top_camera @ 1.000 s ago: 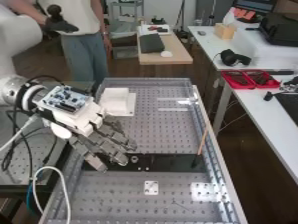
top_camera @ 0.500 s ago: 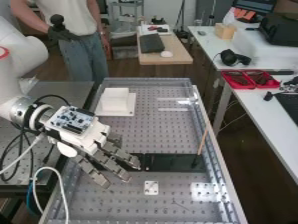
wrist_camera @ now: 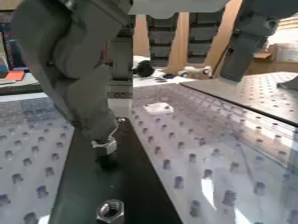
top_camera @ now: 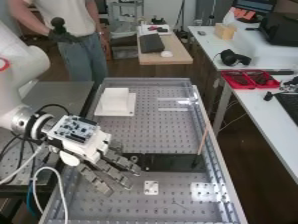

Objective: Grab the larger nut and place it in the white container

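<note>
Grey fingers [top_camera: 114, 175] hang loose and mostly straight over the table [top_camera: 120, 206], gripping nothing. They reach out nearly level, likely so one tip can get close to a nut without knocking it. The wrist view shows a steel nut [wrist_camera: 110, 210] lying on the black strip [wrist_camera: 78, 187], and a shiny metal piece [wrist_camera: 105, 146], maybe another nut, right by a fingertip. It is hard to tell which is larger, or if they touch. The high view shows the white container [top_camera: 116, 100] well apart, likely to leave room for the pick.
</note>
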`<state>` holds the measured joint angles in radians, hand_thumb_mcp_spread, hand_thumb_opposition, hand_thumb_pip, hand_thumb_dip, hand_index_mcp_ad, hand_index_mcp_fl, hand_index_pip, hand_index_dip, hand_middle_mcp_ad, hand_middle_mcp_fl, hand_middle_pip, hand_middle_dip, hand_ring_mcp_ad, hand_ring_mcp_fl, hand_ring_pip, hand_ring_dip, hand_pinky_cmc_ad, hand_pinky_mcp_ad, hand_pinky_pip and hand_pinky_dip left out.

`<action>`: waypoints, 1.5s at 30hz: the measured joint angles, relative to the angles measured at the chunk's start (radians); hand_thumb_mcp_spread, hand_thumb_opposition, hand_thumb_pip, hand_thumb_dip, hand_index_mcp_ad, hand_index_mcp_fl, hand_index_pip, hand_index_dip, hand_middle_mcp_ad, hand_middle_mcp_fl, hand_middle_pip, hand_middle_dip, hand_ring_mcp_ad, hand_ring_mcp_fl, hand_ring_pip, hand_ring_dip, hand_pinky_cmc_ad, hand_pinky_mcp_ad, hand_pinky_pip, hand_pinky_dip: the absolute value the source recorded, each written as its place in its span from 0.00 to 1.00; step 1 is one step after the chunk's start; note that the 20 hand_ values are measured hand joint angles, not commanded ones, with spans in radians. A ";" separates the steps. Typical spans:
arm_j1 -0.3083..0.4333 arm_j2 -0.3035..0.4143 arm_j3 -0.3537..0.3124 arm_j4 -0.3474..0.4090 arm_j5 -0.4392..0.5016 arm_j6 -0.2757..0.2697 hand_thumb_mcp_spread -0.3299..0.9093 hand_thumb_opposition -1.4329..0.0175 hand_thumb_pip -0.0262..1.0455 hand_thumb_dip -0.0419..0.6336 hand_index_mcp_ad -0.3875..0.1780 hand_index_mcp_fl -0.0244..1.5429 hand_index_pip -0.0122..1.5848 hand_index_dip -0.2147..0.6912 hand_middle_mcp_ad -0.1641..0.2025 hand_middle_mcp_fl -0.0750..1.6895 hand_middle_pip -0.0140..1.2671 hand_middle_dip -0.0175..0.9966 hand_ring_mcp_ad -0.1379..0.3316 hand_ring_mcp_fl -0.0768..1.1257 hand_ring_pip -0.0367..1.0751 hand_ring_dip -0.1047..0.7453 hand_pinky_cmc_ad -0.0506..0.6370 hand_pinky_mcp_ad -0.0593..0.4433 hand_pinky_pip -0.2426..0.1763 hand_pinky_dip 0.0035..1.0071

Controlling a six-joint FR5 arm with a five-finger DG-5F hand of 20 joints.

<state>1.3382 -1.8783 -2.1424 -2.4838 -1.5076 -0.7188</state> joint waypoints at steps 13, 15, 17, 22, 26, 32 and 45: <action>0.024 -0.010 -0.061 0.133 -0.012 -0.037 0.53 0.36 0.78 0.41 0.38 0.02 0.99 0.44 0.59 0.04 0.10 0.24 0.64 0.06 0.14 0.26 0.55 0.74 0.36 0.57; 0.029 -0.014 -0.068 0.147 -0.005 -0.036 0.53 0.36 0.78 0.41 0.37 0.02 0.99 0.44 0.58 0.04 0.10 0.24 0.64 0.06 0.15 0.26 0.55 0.74 0.36 0.57; 0.033 -0.018 -0.075 0.162 0.004 -0.034 0.53 0.36 0.78 0.41 0.39 0.02 0.99 0.44 0.59 0.04 0.10 0.24 0.64 0.06 0.16 0.26 0.55 0.74 0.36 0.57; 0.041 -0.029 -0.091 0.204 0.033 -0.028 0.53 0.36 0.81 0.41 0.39 0.02 0.99 0.44 0.59 0.04 0.10 0.24 0.64 0.07 0.16 0.26 0.55 0.74 0.36 0.59; 0.038 -0.027 -0.094 0.211 0.037 -0.025 0.53 0.36 0.82 0.41 0.39 0.02 0.99 0.44 0.59 0.04 0.10 0.23 0.64 0.06 0.18 0.25 0.55 0.74 0.36 0.60; 0.036 -0.029 -0.093 0.208 0.036 -0.023 0.53 0.36 0.82 0.41 0.39 0.02 0.98 0.43 0.59 0.04 0.10 0.22 0.64 0.07 0.20 0.25 0.55 0.74 0.36 0.61; 0.032 -0.040 -0.088 0.203 0.038 -0.029 0.53 0.36 0.82 0.41 0.39 0.02 0.99 0.42 0.59 0.04 0.10 0.22 0.64 0.06 0.22 0.23 0.55 0.74 0.36 0.64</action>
<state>1.3702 -1.9182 -2.2305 -2.2810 -1.4700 -0.7483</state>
